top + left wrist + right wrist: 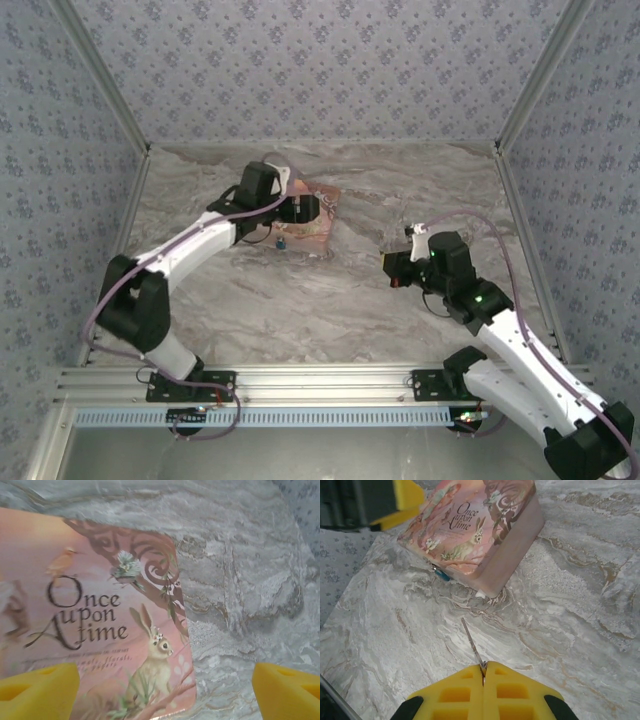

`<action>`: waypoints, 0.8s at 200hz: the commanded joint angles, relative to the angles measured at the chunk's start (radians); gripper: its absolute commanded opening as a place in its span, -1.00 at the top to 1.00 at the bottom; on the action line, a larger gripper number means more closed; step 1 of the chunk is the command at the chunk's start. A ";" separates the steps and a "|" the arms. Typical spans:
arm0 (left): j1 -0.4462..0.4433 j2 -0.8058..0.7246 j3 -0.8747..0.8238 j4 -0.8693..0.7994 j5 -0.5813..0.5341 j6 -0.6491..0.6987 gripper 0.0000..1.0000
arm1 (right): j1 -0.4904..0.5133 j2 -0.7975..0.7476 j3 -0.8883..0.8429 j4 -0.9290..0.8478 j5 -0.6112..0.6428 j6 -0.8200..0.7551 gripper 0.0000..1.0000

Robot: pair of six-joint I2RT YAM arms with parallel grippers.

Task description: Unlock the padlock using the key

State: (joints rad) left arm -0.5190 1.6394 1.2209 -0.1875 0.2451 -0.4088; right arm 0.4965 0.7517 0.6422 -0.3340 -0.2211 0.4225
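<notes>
A tiny blue padlock [441, 575] hangs at the front edge of the pink illustrated tin box [470, 530], seen from above as a blue speck, the padlock [281, 242]. My right gripper [483, 672] is shut on a thin metal key [471, 642] whose shaft points toward the tin, well short of the padlock. In the top view that right gripper [397, 270] sits to the right of the tin box [318, 222]. My left gripper [165, 690] hovers open over the tin box [90, 615], its yellow fingers [37, 690] spread wide apart with nothing between them.
The marble-patterned table [330, 300] stretches between the tin and the right arm. Patterned walls [320, 70] and metal frame posts enclose the back and sides. The left arm [190, 255] reaches diagonally over the table's left half.
</notes>
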 commanded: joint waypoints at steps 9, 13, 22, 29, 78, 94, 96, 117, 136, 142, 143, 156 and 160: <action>0.000 0.116 0.120 0.013 0.121 0.049 -0.77 | 0.007 -0.035 0.015 -0.058 0.026 0.006 1.00; -0.001 0.128 0.130 0.015 0.131 0.050 -0.77 | 0.007 -0.038 0.015 -0.062 0.026 0.007 1.00; 0.000 0.156 0.149 0.018 0.145 0.057 -0.77 | 0.008 -0.041 0.019 -0.070 0.025 0.009 1.00; 0.000 0.171 0.160 0.015 0.152 0.059 -0.76 | 0.008 -0.044 0.020 -0.075 0.022 0.010 1.00; 0.000 0.217 0.146 0.046 0.202 0.064 -0.74 | 0.008 -0.045 0.014 -0.074 0.026 0.016 1.00; 0.000 0.227 0.126 0.053 0.215 0.058 -0.73 | 0.009 -0.041 0.017 -0.076 0.026 0.015 1.00; -0.001 0.228 0.124 0.056 0.215 0.056 -0.73 | 0.010 -0.041 0.017 -0.077 0.026 0.014 1.00; 0.000 0.232 0.087 0.074 0.238 0.048 -0.70 | 0.009 -0.039 0.019 -0.087 0.032 0.009 1.00; -0.005 0.230 0.059 0.069 0.255 0.054 -0.68 | 0.008 -0.037 0.019 -0.095 0.041 0.007 1.00; -0.007 0.227 0.048 0.068 0.255 0.057 -0.68 | 0.008 -0.037 0.021 -0.097 0.043 0.007 1.00; -0.008 0.226 0.046 0.068 0.255 0.057 -0.68 | 0.008 -0.037 0.021 -0.097 0.044 0.007 1.00; -0.011 0.219 0.020 0.066 0.259 0.062 -0.67 | 0.008 -0.036 0.023 -0.099 0.048 0.008 1.00; -0.013 0.218 0.014 0.064 0.262 0.063 -0.67 | 0.009 -0.036 0.024 -0.100 0.049 0.008 1.00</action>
State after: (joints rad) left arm -0.5182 1.8576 1.2949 -0.0937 0.4572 -0.3550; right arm 0.4984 0.7162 0.6422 -0.4030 -0.1967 0.4294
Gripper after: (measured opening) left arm 0.841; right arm 0.058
